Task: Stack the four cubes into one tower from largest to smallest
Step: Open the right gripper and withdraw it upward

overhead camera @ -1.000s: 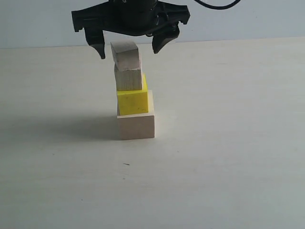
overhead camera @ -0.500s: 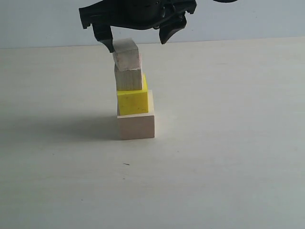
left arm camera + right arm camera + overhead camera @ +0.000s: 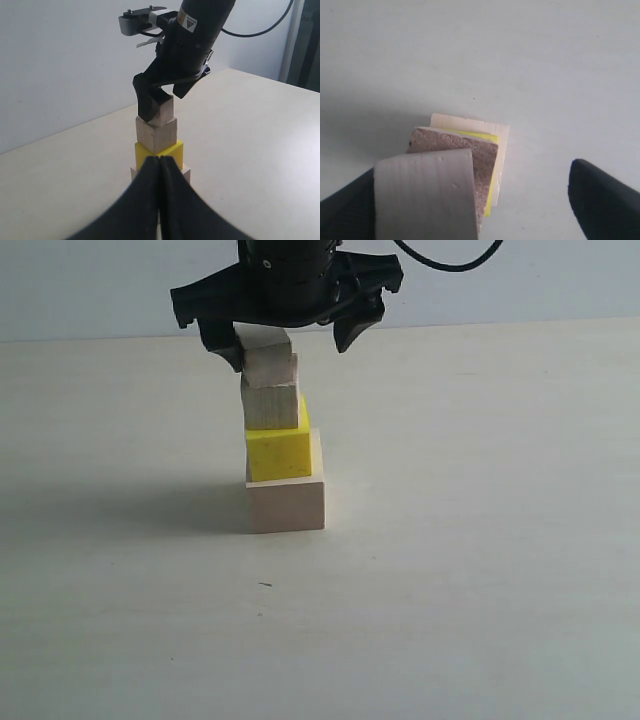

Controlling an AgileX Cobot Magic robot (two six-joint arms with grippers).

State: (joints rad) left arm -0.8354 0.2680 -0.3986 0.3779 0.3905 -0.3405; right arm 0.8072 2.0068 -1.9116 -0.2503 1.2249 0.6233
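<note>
Since the tower (image 3: 278,452) is stacked largest to smallest on the bench (image 3: 480,540), the task is judged complete. The right fingers (image 3: 222,340) are spread wide astride the tiniest cube (image 3: 272,366), gripping nothing, evidently to free it. The left fingers (image 3: 142,205) are closed, empty and held clear.
</note>
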